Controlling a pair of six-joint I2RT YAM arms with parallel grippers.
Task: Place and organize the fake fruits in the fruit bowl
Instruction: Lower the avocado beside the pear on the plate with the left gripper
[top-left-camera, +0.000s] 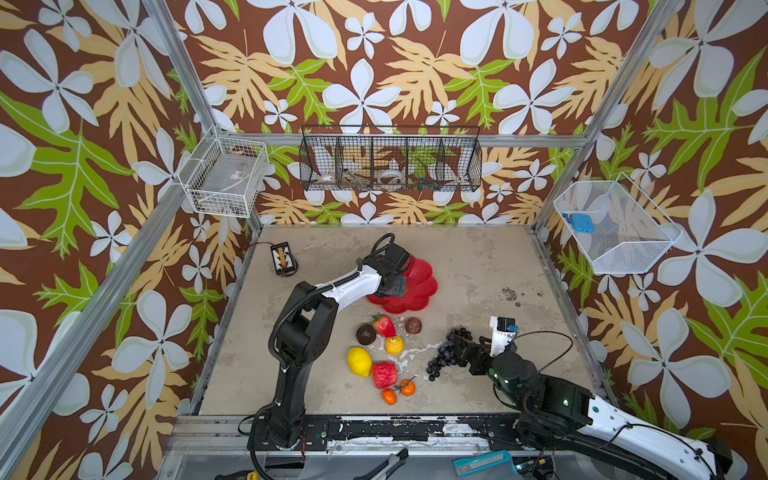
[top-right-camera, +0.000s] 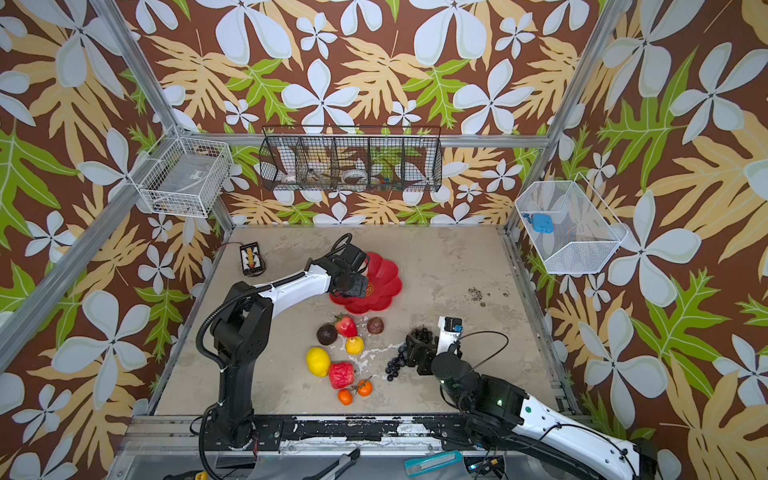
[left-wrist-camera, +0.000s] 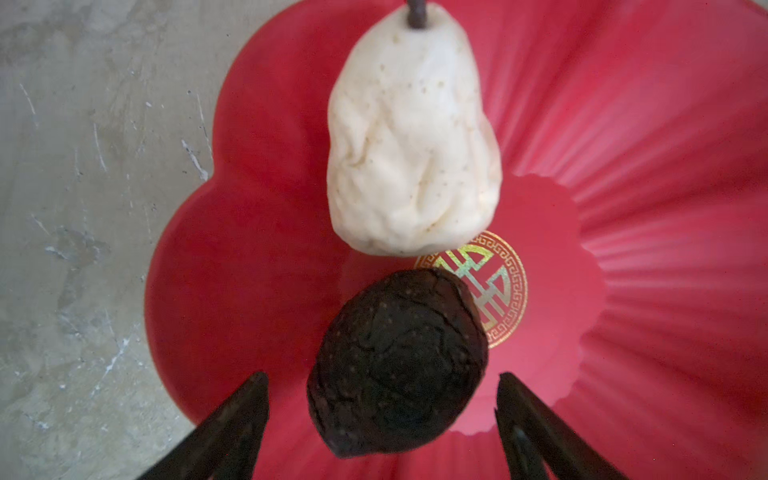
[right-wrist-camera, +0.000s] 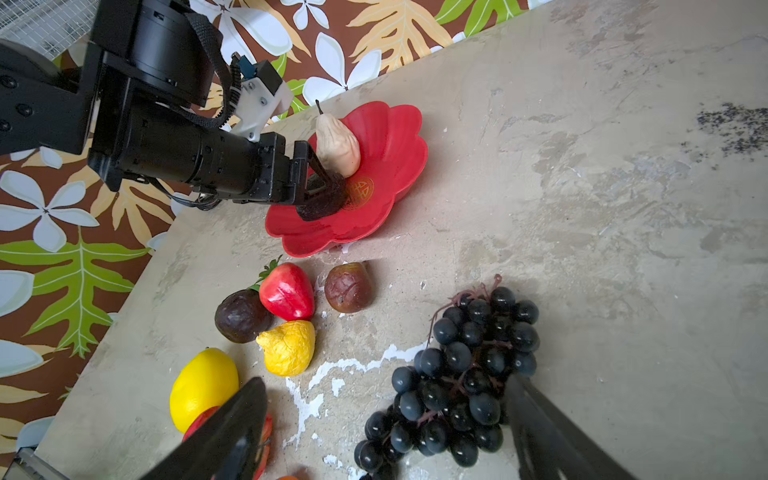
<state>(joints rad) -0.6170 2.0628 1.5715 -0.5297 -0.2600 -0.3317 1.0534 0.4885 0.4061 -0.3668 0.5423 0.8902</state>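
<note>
Left claw (left-wrist-camera: 381, 376) hangs low over the shallow glossy red scalloped plastic fruit bowl (left-wrist-camera: 623, 124), jaws spread wide. The dark wrinkled plastic avocado (left-wrist-camera: 395, 365) lies on the bowl floor between the fingers with a gap on either side, so nothing is gripped. The beige plastic pear (left-wrist-camera: 411, 145) lies in the bowl just beyond it, stem pointing away from the claw. Right claw (right-wrist-camera: 384, 380) hovers well above the desk (top-left-camera: 478, 257), also wide and empty, aimed at the black plastic grape bunch (right-wrist-camera: 469, 374). Key relation: the bunch lies directly ahead of the right claw, long axis roughly along the claw's reach, slightly slanted. It is off-centre in the gap, close against one finger and well clear of the other. The right arm is plainly the nearer. Judgement: shift sideways to centre, then close across the bunch's narrow width. The yellow plastic lemon (top-left-camera: 359, 361), red plastic strawberry (top-left-camera: 384, 325) and remaining fruits lie loose on the desk, short of the bowl.
</note>
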